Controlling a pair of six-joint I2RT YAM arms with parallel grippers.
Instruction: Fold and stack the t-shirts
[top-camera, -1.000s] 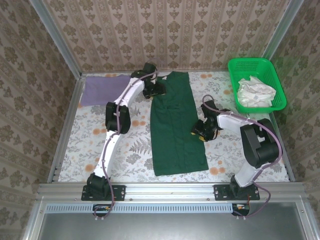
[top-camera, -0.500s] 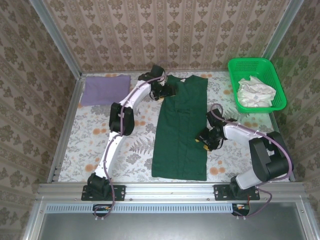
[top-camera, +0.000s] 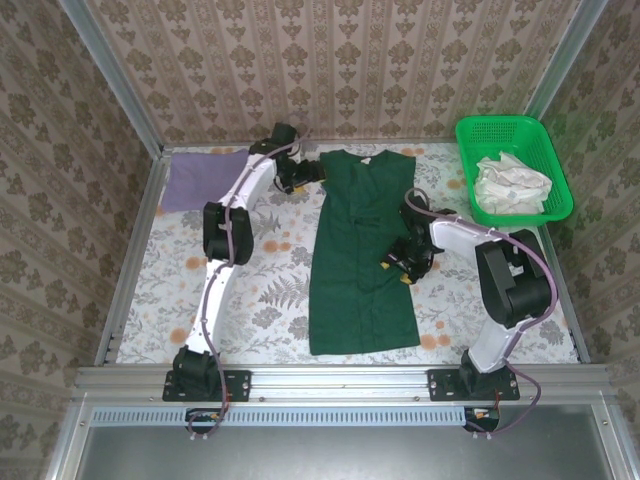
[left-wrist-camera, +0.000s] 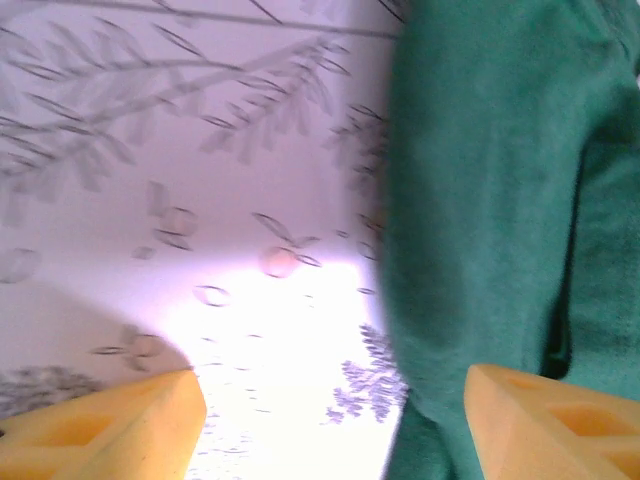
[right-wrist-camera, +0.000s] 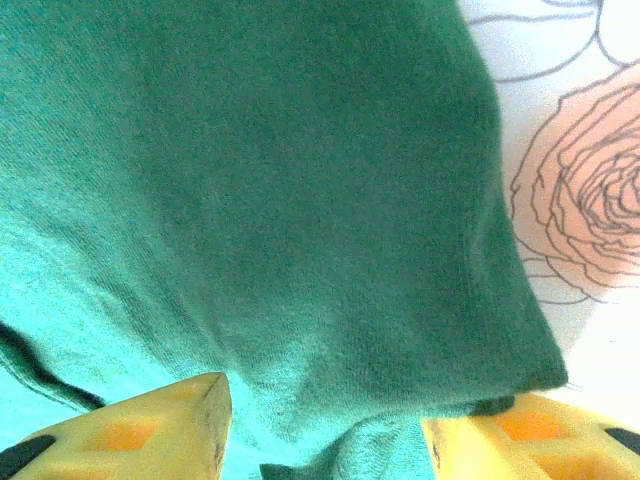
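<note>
basket (top-camera: 500, 122) blocks far-right corner, open table (top-camera: 270, 300) left of shirt (top-camera: 355, 270)

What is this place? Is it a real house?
Probably not a home, more a robot practice booth: patterned wallpaper sits between metal posts, the left arm and right arm are bolted to a rail, and a dark green t-shirt lies on a flowery table.

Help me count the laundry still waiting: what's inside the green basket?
Crumpled white cloth lies inside the basket, toward its near end; the far end shows bare mesh. Anything beneath the cloth is covered, and I cannot tell how many pieces it is.
</note>
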